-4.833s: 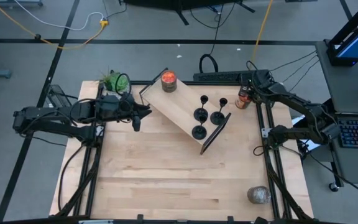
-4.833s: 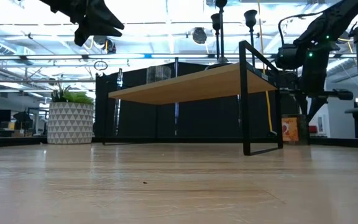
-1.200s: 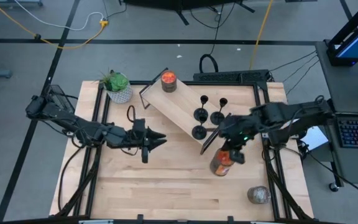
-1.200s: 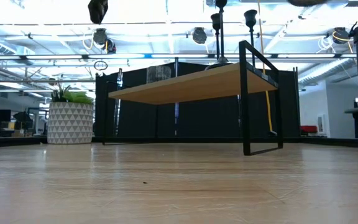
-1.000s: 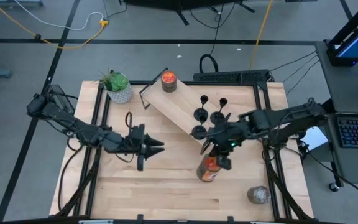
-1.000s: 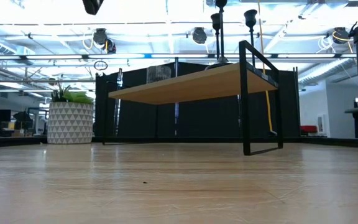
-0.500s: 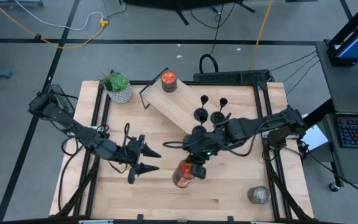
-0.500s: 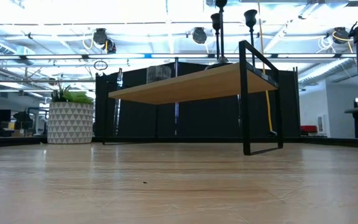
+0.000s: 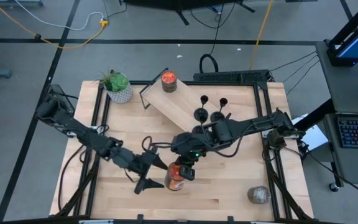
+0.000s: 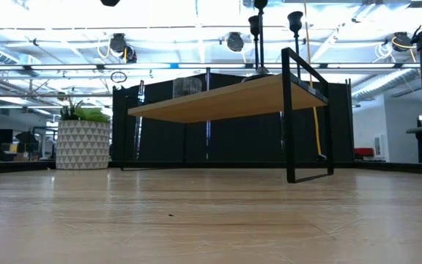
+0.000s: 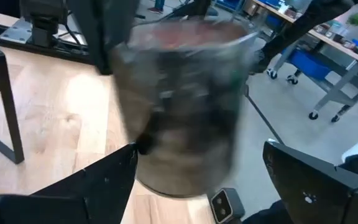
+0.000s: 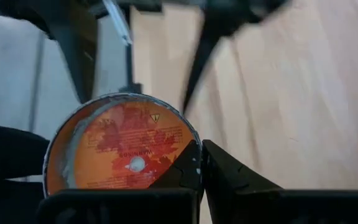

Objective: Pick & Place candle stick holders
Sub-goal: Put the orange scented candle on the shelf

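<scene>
Black candle stick holders (image 9: 200,114) stand by their disc bases on a small wooden shelf (image 9: 174,102) at the table's far side; no gripper touches them. In the low view their stems and cups (image 10: 255,29) rise above the shelf top (image 10: 218,101). My right gripper (image 9: 183,166) is shut on a glass candle jar (image 9: 175,177) with an orange top, held over the table's middle. My left gripper (image 9: 159,175) is open just left of the jar. In the left wrist view the jar (image 11: 185,106) stands between its spread fingers (image 11: 98,183), apart from them. My right gripper pinches the jar's rim (image 12: 194,144) at one spot. One finger (image 12: 185,169) lies over the orange top, the other outside the wall. The fingers come from above, pointing down. The jar hangs tilted below them, clear of the table.
A second orange-topped jar (image 9: 168,79) stands on the shelf's far end. A potted plant (image 9: 117,84) sits at the far left corner, and a grey lump (image 9: 258,195) lies near the right front corner. Bare wood (image 9: 123,199) lies along the near edge.
My right gripper has carried the jar toward the table's left and near edges, up to my left gripper. My left gripper has moved toward the near edge and to the right, and its fingers have opened wider around the jar.
</scene>
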